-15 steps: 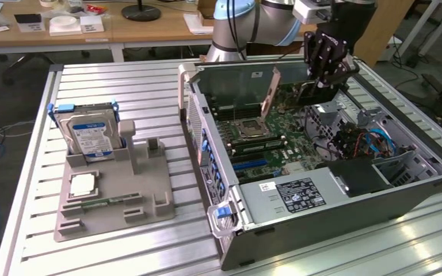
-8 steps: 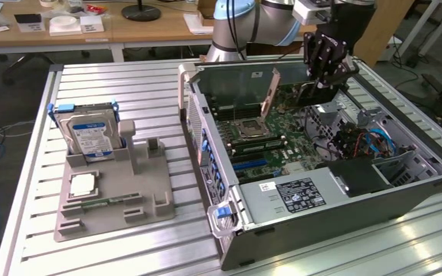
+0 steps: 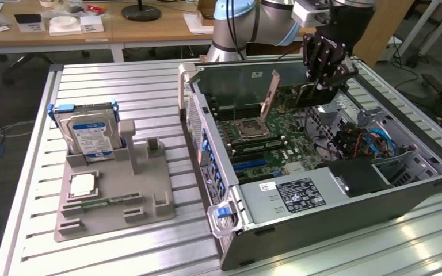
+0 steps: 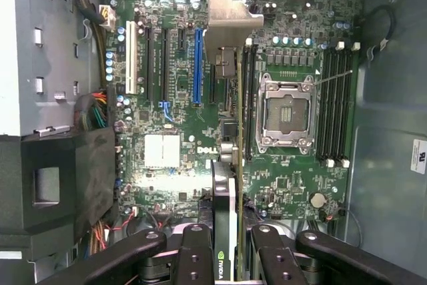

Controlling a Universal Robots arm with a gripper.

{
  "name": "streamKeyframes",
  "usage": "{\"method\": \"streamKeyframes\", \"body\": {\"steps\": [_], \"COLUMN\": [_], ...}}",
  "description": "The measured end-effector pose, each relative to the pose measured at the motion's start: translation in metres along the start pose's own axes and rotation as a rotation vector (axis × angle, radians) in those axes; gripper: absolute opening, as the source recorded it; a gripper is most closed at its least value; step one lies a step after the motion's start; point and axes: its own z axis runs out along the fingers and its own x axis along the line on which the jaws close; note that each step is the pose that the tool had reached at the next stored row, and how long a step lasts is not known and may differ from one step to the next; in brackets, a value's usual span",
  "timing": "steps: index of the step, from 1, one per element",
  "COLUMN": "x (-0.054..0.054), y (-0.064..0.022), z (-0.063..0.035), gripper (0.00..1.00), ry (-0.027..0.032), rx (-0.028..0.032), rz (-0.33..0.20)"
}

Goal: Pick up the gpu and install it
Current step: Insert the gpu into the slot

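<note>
Presently the gpu (image 4: 227, 191) sits clamped in the claw (image 4: 230, 261), whose black fingers (image 4: 193, 251) press against both faces of the card. In the wrist view it is seen edge-on. Its silver end bracket (image 4: 230, 25) is at the end far from the claw, toward the vented rear wall of the case. The card stands on edge over the green motherboard (image 4: 293, 178), between the blue expansion slot (image 4: 197, 65) and the CPU socket (image 4: 287, 115). Whether its lower edge touches the board I cannot tell.

In the exterior view the claw (image 3: 319, 95) reaches down into the open computer case (image 3: 405, 195), and the bracket end of the gpu (image 3: 270, 92) slants up near the case's back wall. The case lies on its side on a slotted aluminium bench (image 3: 121, 80). Toward the exterior view's left, apart from the case, a grey fixture (image 3: 113, 215) holds a hard drive (image 3: 89, 135) upright. A square processor chip (image 3: 83, 184) and what looks like a narrow RAM stick (image 3: 110, 202) lie flat on it.
</note>
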Motion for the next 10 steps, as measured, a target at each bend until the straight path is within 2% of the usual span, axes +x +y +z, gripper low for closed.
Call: {"method": "streamKeyframes", "body": {"steps": [10], "x": [0.006], "y": [0.0002], "z": [0.0025], "gripper": [0.27], "ry": [0.0001], "rx": [0.0], "rz": [0.0]}}
